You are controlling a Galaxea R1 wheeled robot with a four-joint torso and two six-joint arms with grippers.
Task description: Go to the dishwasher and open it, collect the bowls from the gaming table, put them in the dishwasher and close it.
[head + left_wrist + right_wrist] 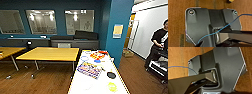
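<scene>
Both arms hang over the wooden floor; each pincer's opening is impossible to tell.

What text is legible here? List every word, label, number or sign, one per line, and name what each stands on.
None can be read.
Yellow notice on the teal pillar: its print is too blurred to read.
Colourful printed sheet on the white table: patterned, any lettering illegible.
Red and orange items further along that table: no readable marks.
Dark robot plate seen from the left wrist: no label visible.
</scene>
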